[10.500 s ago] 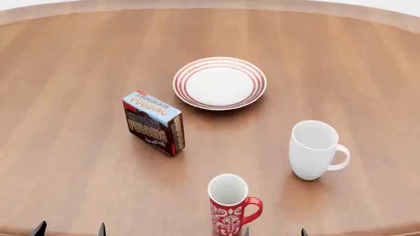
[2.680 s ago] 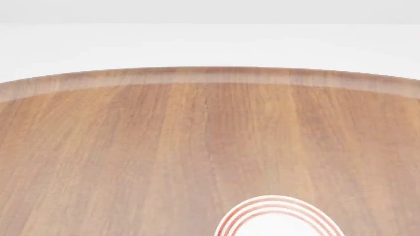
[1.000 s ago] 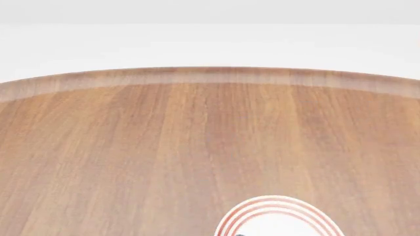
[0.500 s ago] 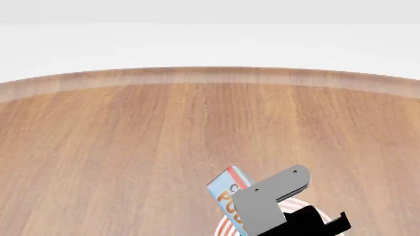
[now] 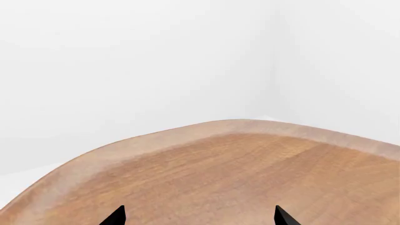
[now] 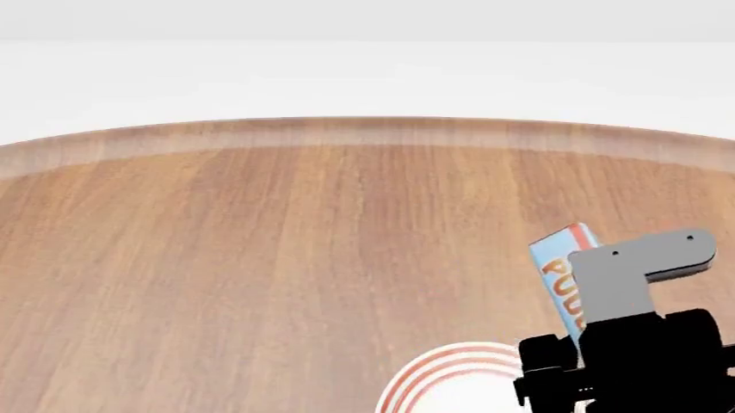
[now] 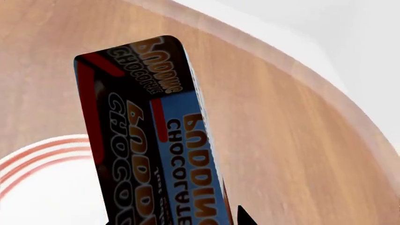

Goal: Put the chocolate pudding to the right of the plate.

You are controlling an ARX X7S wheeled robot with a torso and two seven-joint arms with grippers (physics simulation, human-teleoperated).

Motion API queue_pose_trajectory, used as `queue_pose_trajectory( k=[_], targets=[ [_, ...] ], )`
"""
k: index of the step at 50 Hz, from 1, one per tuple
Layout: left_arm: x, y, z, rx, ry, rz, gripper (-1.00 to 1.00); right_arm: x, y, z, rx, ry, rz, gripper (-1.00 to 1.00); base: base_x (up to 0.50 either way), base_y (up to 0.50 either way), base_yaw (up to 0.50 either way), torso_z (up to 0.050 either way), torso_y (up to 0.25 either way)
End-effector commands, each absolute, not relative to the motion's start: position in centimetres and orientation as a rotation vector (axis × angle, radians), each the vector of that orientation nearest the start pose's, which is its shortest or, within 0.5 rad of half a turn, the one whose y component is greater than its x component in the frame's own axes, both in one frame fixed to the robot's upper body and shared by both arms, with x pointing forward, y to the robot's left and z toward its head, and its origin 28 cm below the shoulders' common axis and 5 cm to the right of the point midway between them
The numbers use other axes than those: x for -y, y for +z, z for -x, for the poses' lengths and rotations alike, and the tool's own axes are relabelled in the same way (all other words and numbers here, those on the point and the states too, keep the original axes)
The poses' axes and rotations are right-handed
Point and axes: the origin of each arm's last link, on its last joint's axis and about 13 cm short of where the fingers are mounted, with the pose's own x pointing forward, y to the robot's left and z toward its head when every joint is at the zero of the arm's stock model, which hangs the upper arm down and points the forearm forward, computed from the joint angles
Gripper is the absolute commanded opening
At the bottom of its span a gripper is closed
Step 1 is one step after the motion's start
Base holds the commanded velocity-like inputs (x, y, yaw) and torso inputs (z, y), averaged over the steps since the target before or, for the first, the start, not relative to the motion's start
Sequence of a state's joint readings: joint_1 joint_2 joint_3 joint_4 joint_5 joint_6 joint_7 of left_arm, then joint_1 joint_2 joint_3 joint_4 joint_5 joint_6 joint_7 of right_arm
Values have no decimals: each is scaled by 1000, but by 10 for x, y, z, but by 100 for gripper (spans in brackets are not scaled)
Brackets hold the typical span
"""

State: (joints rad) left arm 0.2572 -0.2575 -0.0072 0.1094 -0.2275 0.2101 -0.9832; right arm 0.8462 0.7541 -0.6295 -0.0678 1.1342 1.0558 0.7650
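Note:
The chocolate pudding [image 6: 560, 261] is a carton with a light blue top and orange lettering, held in the air and tilted. My right gripper [image 6: 620, 280] is shut on it, above the right part of the plate [image 6: 442, 379]. Only the plate's far rim, with its red rings, shows at the bottom of the head view. In the right wrist view the pudding [image 7: 150, 136] fills the middle between the jaws of the right gripper [image 7: 175, 219], with the plate [image 7: 37, 173] beside and below it. My left gripper [image 5: 198, 220] is open and empty over bare wood.
The round wooden table [image 6: 230, 258] stretches far ahead to its curved far edge [image 6: 367, 133], with white floor beyond. The left wrist view shows the table's rim [image 5: 187, 131]. The mugs are out of view.
My right gripper has come into the head view holding the pudding. In the last half second it has moved right and upward, from over the plate's middle toward its right side.

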Motion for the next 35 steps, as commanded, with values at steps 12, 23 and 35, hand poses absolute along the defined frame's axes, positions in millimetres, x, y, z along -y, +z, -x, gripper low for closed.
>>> queue_pose_trajectory(
  k=[12, 23, 35],
  targets=[
    [-264, 11, -151, 67, 957, 6, 100, 218, 132, -300, -625, -276, 173, -100, 0, 0, 0, 0, 0],
    [-264, 11, -152, 66, 957, 4, 100, 236, 116, -319, -603, -320, 116, -100, 0, 0, 0, 0, 0],
    [-264, 11, -151, 66, 958, 3, 100, 255, 90, -311, -636, -385, 61, -100, 0, 0, 0, 0, 0]
  ],
)
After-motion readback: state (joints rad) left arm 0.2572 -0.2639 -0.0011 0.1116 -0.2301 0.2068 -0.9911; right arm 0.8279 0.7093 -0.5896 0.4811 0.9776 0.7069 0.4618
